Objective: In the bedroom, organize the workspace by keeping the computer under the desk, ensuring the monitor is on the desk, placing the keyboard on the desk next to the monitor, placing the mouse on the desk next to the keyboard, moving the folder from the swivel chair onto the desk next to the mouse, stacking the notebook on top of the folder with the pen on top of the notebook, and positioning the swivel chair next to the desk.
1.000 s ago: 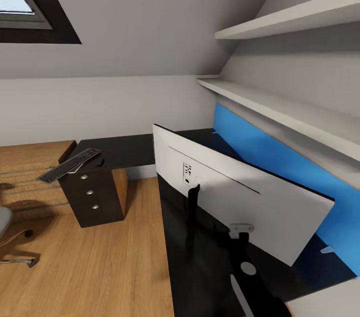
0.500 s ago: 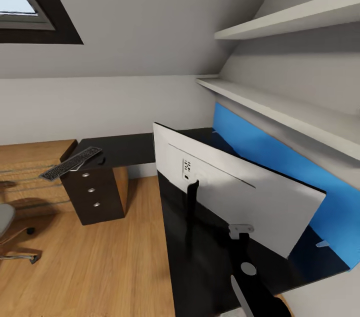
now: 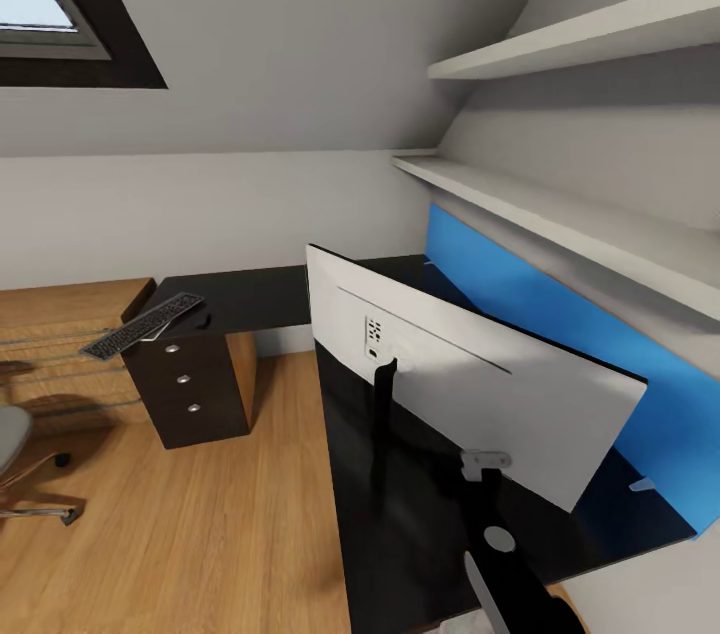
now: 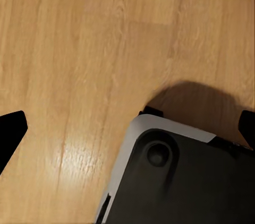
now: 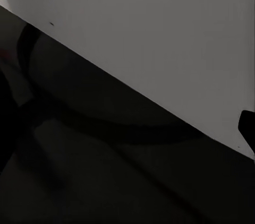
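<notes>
1 monitor (image 3: 470,384) on desk (image 3: 250,299), back unlabelled.

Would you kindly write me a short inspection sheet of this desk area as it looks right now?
Surface: glossy black L-shaped desk, mostly bare.
Job's things: monitor stands on the desk, white back toward the camera; keyboard lies at the far end above the drawer unit, overhanging the edge; swivel chair partly in view on the floor, apart from the desk.
Clutter: nothing seen.
Grippers: left gripper fingertip dark at the picture edge over the wood floor; open or shut cannot be told for either.
Cables: nothing seen.
Surroundings: blue wall panel, two shelves, skylight, sloped ceiling.
</notes>
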